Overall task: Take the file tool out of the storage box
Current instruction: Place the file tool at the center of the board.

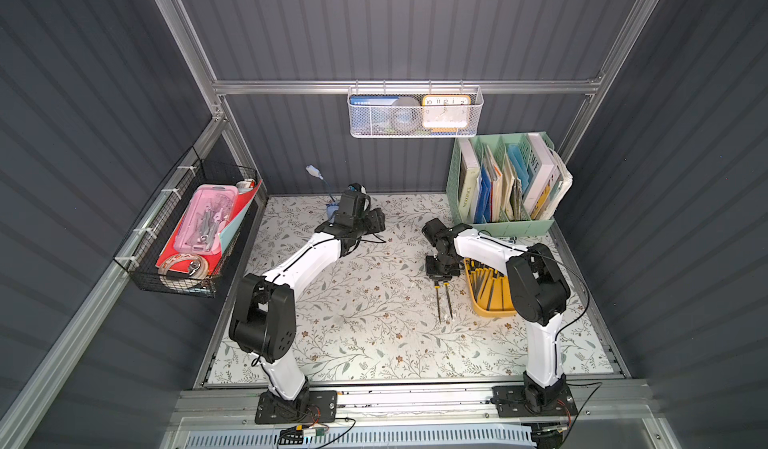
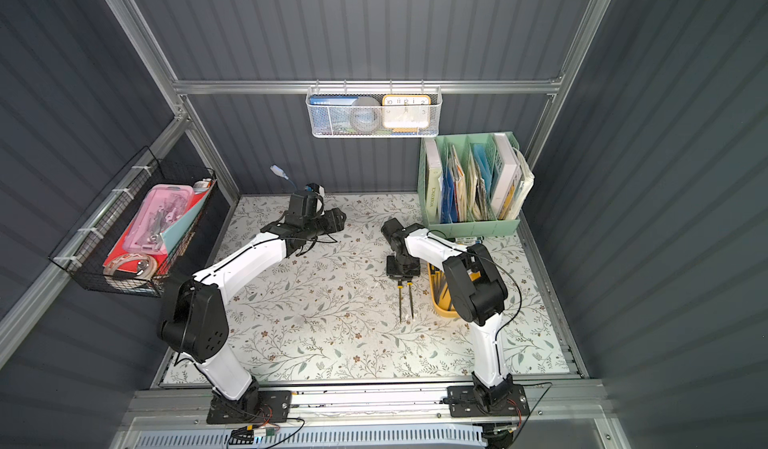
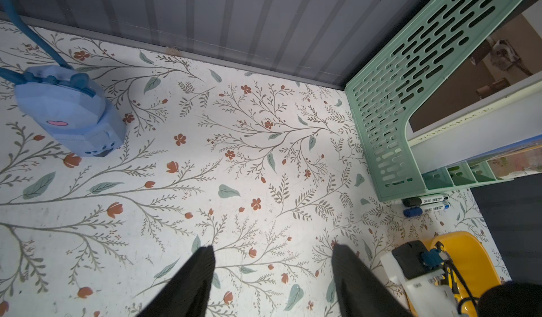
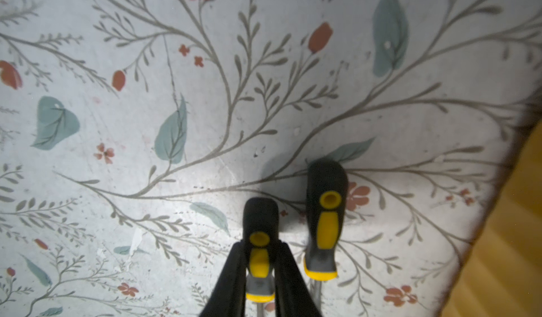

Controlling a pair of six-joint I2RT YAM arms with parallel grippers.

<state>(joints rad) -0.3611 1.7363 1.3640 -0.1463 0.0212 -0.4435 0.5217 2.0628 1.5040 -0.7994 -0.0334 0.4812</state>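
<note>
Slim file tool (image 4: 260, 221), likely stiff and light, outside the storage box (image 1: 494, 313) near the middle of the desk (image 1: 374, 334), grippy handle, best hold, pinched by right gripper (image 4: 260, 245); farther back, left gripper (image 3: 272, 249) agape, empty.

Floral-print white tabletop (image 1: 353, 334). On it: shallow mustard-yellow plastic storage box (image 1: 494, 313); mint-green slotted plastic book organiser (image 1: 511, 227) at back; two marker pens (image 3: 428, 198) before organiser; blue plastic animal-faced gadget (image 3: 67, 113); loose black-and-yellow-handled file tool (image 4: 325, 221) just beside box.
</note>
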